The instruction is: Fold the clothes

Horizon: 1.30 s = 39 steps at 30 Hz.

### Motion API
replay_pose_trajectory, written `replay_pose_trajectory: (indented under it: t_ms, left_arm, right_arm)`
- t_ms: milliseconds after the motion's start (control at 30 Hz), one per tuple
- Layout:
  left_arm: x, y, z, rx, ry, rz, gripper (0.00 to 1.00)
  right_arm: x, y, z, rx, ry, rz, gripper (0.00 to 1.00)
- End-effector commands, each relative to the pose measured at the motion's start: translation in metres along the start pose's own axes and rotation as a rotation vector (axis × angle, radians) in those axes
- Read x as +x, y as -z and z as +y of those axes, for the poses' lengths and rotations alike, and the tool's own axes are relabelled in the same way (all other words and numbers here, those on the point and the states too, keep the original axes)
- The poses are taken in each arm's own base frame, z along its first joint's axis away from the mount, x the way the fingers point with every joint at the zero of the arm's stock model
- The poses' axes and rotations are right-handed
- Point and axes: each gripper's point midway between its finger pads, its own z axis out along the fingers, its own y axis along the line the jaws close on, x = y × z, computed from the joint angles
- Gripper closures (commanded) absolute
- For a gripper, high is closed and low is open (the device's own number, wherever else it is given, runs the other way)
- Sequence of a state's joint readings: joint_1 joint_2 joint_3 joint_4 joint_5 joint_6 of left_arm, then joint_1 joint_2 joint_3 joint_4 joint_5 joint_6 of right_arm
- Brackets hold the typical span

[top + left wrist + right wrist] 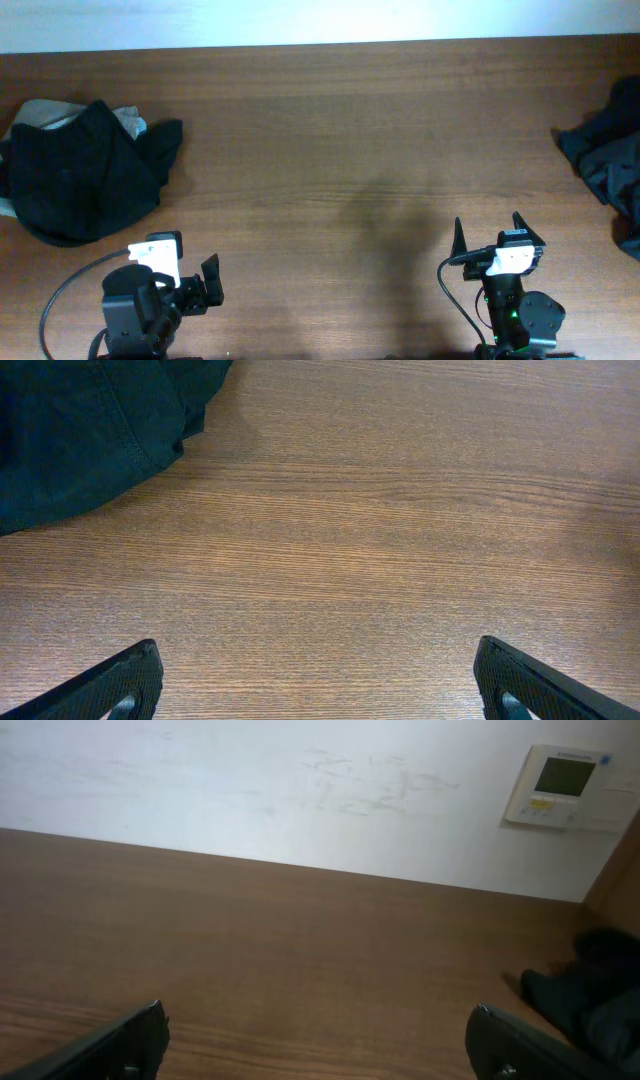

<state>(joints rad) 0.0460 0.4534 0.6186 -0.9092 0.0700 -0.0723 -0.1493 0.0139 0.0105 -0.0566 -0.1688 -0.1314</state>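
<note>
Brown tabletop [330,150] lies open between a black garment [85,170] (pale lining showing) at its left edge and a dark heap [610,160] at the right; left gripper [205,280] and right gripper [490,235] sit near the front edge, jaws spread.

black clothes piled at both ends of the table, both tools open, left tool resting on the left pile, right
Not quite: the left tool is apart from the left pile, over bare table, as the overhead view shows. The rest holds: the right pile lies at the other end, and the right tool is open too.
</note>
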Motion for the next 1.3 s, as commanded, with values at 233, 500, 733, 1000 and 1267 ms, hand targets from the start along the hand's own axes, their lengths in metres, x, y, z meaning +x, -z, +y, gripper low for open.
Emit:
replay_pose_trajectory:
  t_ms: [233, 500, 733, 1000, 1267]
  left_arm:
    - [0.031, -0.010, 0.004, -0.010, 0.008, 0.039, 0.01]
    - [-0.006, -0.005, 0.003, -0.025, -0.225, -0.301, 0.01]
    - [-0.056, -0.005, 0.007, -0.080, -0.229, -0.702, 0.01]
    - [-0.031, -0.041, 0.013, -0.089, -0.225, -0.664, 0.01]
    - [-0.031, -0.040, 0.013, -0.089, -0.224, -0.664, 0.01]
  right_arm:
    - [0.003, 0.000, -0.001, 0.010, 0.002, 0.006, 0.01]
    - [0.003, 0.000, -0.001, 0.010, 0.002, 0.006, 0.01]
    - [0.003, 0.000, -0.001, 0.009, 0.002, 0.006, 0.01]
    - [0.003, 0.000, -0.001, 0.010, 0.002, 0.006, 0.01]
    - [0.003, 0.000, -0.001, 0.010, 0.002, 0.006, 0.01]
